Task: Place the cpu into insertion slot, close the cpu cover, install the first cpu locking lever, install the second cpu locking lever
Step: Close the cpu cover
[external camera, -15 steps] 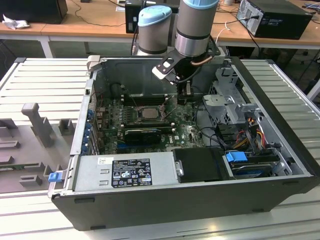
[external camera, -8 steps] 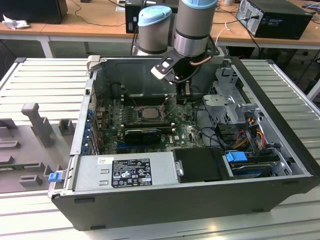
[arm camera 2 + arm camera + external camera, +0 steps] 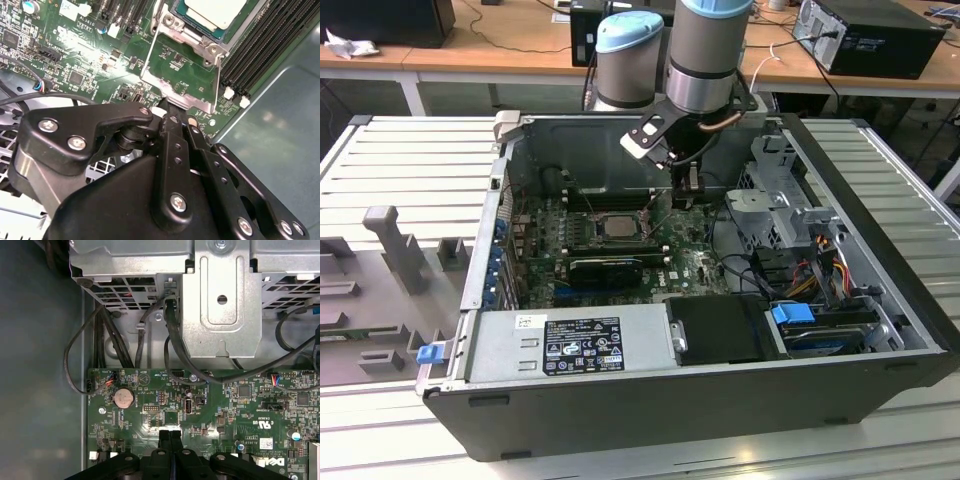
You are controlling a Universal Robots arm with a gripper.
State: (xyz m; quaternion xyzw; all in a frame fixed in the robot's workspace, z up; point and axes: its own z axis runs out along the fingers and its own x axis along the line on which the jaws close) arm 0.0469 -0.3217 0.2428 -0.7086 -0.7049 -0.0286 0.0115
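The cpu [image 3: 215, 12] lies seated in the insertion slot [image 3: 192, 26]; the cpu cover [image 3: 185, 97] stands swung open beside it. The gripper [image 3: 167, 106], fingers [image 3: 165, 437] pressed together and holding nothing, meets the cover's free edge. Judged best: push slowly, square to the hinge, keeping off the motherboard [image 3: 75, 60].

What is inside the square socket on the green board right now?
The chip sits in the socket, its pale metal top showing. The cover is swung open, clear of it. Whatever lies beneath the chip is covered and cannot be seen.
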